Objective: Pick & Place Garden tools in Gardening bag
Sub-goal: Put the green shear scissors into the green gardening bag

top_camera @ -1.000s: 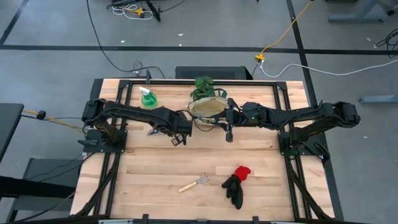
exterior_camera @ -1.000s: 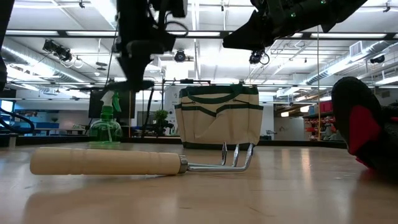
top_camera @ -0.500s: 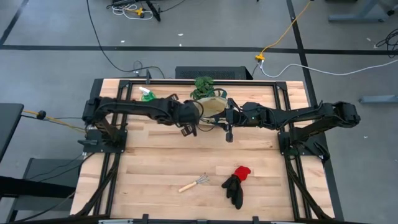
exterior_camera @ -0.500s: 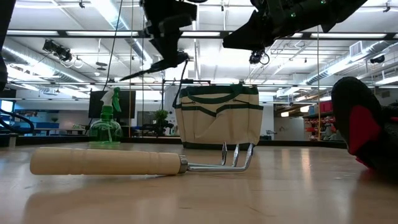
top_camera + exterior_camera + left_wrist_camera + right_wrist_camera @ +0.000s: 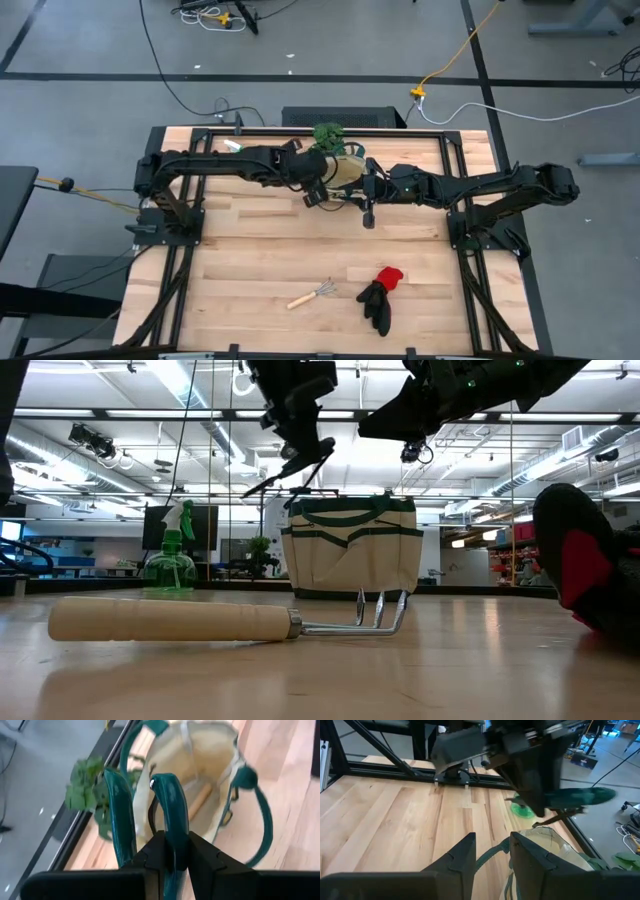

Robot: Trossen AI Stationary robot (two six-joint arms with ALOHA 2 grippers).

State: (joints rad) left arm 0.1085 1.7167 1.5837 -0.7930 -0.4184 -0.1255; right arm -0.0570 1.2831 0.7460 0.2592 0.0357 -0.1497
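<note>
My left gripper (image 5: 314,192) is shut on the pruning shears (image 5: 285,468), whose teal handles (image 5: 167,805) hang in the air above the open cream bag (image 5: 335,172). A wooden-handled rake (image 5: 200,800) lies inside the bag. My right gripper (image 5: 368,200) is at the bag's near right side, part open around its green handle. The second rake (image 5: 312,294) and the red-and-black gloves (image 5: 380,298) lie on the near part of the table. The green spray bottle (image 5: 172,560) stands far left, partly under my left arm. My left gripper pinches one teal handle of the shears (image 5: 172,832) between its two fingers; the other handle (image 5: 119,820) passes outside one finger. The shears are lifted clear and tilted, their blades (image 5: 255,485) lower than the handles. My right gripper has the bag's green handle strap (image 5: 490,856) between its two fingers, which stand close together. The strap runs from the fingers down to the bag's rim (image 5: 540,836). The bag stands upright on the table.
A green plant (image 5: 327,135) sits at the table's far edge just behind the bag. A black frame rail (image 5: 395,772) runs along the far and side edges. Bare wood lies between the bag and the near tools.
My left gripper has carried the shears up and toward the table's right and far edge, from left of the bag to above its opening. The shears have tipped from level to slanted, blades down. My right gripper has kept still.
</note>
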